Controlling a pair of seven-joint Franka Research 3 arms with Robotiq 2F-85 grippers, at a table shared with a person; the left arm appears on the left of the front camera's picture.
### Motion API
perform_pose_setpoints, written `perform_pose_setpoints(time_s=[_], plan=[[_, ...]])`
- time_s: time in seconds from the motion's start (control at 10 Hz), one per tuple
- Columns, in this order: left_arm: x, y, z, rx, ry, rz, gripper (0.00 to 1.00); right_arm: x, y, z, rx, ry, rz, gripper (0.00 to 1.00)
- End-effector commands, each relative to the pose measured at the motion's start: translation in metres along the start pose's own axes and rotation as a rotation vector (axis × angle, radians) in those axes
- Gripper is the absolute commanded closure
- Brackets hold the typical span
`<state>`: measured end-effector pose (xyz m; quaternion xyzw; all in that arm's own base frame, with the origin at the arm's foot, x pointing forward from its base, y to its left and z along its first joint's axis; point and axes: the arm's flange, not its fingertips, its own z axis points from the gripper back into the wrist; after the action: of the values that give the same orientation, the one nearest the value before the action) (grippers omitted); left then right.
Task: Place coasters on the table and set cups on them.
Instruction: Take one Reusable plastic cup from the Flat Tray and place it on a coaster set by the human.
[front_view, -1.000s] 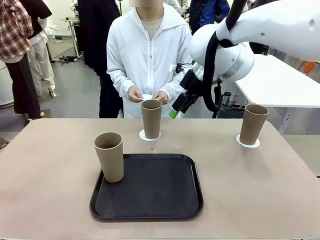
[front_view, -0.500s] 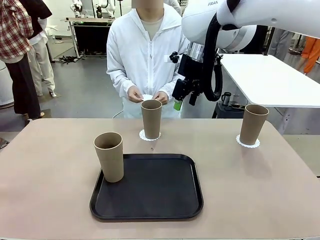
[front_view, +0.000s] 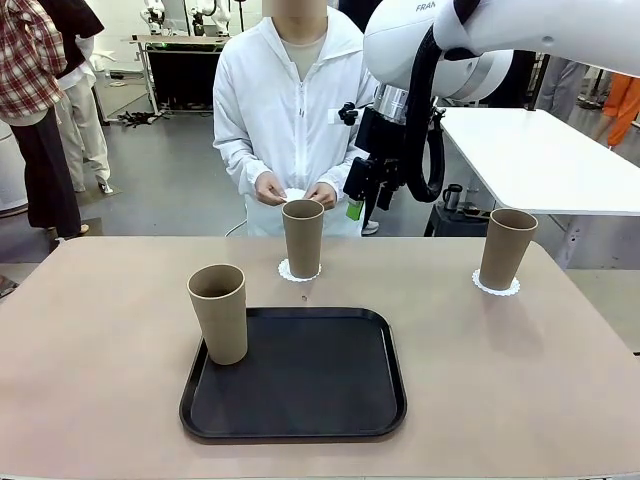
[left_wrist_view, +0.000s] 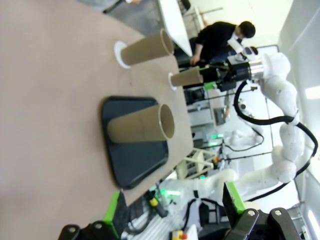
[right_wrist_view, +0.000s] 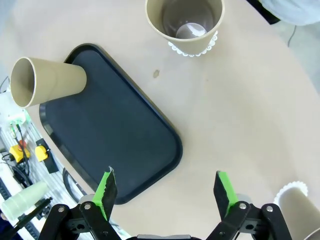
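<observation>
Three cups stand on the table (front_view: 100, 330): the tray cup (front_view: 218, 312) at the left edge of the tray (front_view: 310, 385), the centre cup (front_view: 302, 237) on a coaster (front_view: 287, 271), and the right cup (front_view: 507, 248) on another coaster (front_view: 496, 287). My right gripper (front_view: 362, 207) hangs upper middle, just right of the centre cup, fingers spread wide and empty. My left gripper (left_wrist_view: 172, 210) is also spread and empty outside the front view, well above the table.
</observation>
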<state>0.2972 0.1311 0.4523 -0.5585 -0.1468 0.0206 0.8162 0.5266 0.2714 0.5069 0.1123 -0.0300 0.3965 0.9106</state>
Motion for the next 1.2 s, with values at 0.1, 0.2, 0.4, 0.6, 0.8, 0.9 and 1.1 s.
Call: perform_pose_setpoints(time_s=[0.1,0.2,0.4,0.6,0.8,0.9,1.1], plan=[[-0.001,0.0,0.001,-0.016,-0.008,-0.012,0.0,-0.005,0.0,-0.004,0.014,-0.023,0.019,0.0],[-0.001,0.0,0.001,-0.016,-0.008,-0.012,0.0,-0.005,0.0,-0.004,0.014,-0.023,0.019,0.0],[-0.001,0.0,0.001,-0.016,-0.008,-0.012,0.0,-0.005,0.0,-0.004,0.014,-0.023,0.019,0.0],[-0.001,0.0,0.001,-0.016,-0.008,-0.012,0.0,-0.005,0.0,-0.004,0.014,-0.023,0.019,0.0],[-0.001,0.0,0.001,-0.016,-0.008,-0.012,0.0,-0.028,0.033,0.022,-0.001,0.036,-0.087,0.0],[-0.001,0.0,0.001,-0.016,-0.008,-0.012,0.0,-0.049,0.054,0.045,-0.008,0.067,-0.187,0.0],[-0.001,0.0,0.001,-0.016,-0.008,-0.012,0.0,-0.093,0.066,0.065,-0.005,0.118,-0.378,0.0]])
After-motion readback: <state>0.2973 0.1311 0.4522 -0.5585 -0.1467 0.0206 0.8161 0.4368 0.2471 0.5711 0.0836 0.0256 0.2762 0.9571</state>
